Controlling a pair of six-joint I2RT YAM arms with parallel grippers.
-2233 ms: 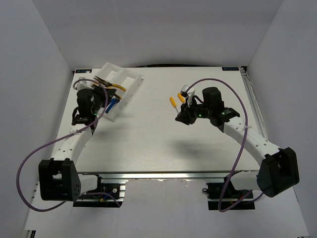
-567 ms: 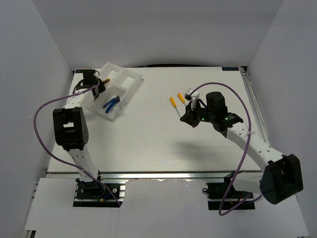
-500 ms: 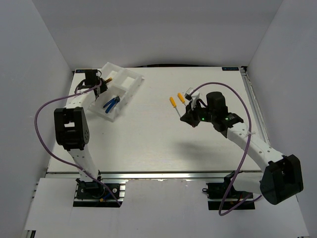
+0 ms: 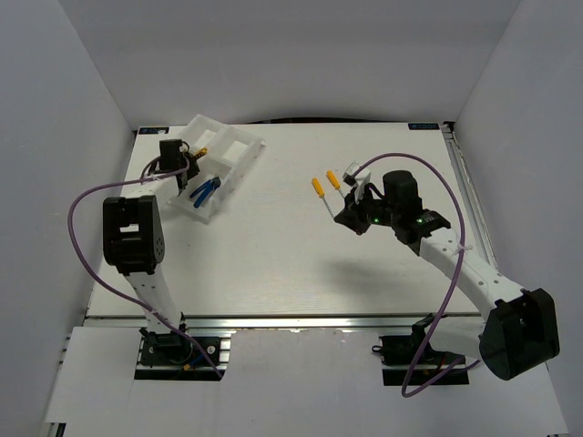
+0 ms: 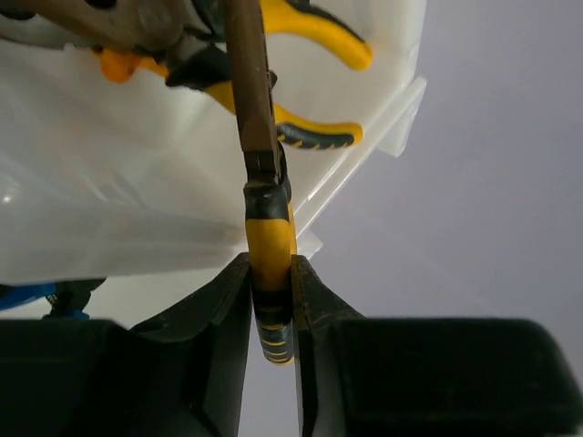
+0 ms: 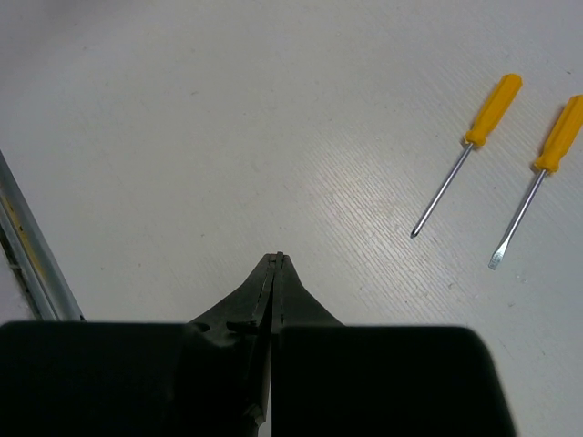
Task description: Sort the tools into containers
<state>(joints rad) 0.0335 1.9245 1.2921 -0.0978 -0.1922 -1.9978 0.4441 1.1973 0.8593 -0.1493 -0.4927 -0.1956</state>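
The yellow-black pliers (image 5: 270,228) are held by one handle, pinched tight between the fingers of the left gripper (image 5: 270,273). Over the last two seconds they have been brought round to the far-left end of the white tray (image 4: 239,144) as that arm was lowered. They appear to hang clear of the tray floor, though the wrist view is too close to be sure, and the blue pliers (image 4: 204,188) are already lodged in a nearer compartment. Only a release is judged to remain for this tool, whereas the right gripper (image 6: 276,259), closed on nothing, has been shifted just slightly, with the pointed-tip screwdriver (image 6: 466,150) and the flat-tip screwdriver (image 6: 539,177) left unsorted on the table (image 4: 273,273) beyond it.
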